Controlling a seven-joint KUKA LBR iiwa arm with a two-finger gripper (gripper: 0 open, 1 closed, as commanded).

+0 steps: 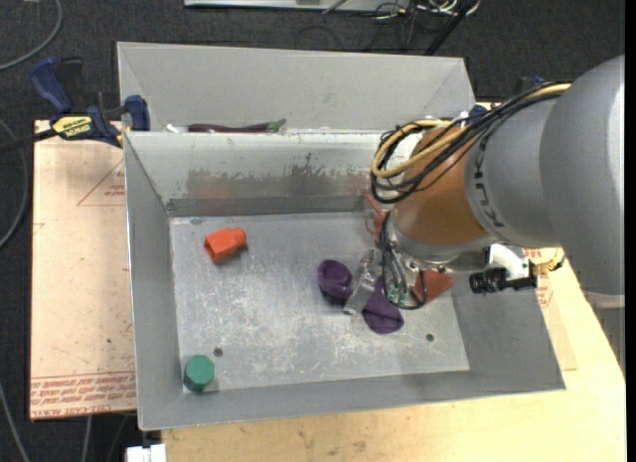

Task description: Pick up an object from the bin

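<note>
- The step in hand seems to be the reach and grasp: the gripper [374,294] is low in the right half of the grey metal bin [149,251], between two purple pieces and very close to both.
- Whether the gripper is open or closed I cannot tell, and I cannot see anything held in it.
- The next move, in my judgement, calls for closing firmly on one purple piece and then lifting straight up. The second piece lies so near that it may be pushed or dragged along.
- In the bin, nearest to the camera, a small green cylinder [199,373] stands in the near left corner, well apart from the arm.
- Farther in, the flat purple piece [384,319] lies on the floor just on the near side of the gripper.
- The rounded purple piece [334,278] lies just beside the gripper on its left in the view.
- Farther still, a small orange block [226,243] lies alone toward the far left, near the sloped back wall.
- Behind that wall is a second compartment. A thin dark thing [234,128] lies along its edge, and I cannot tell what it is.
</note>
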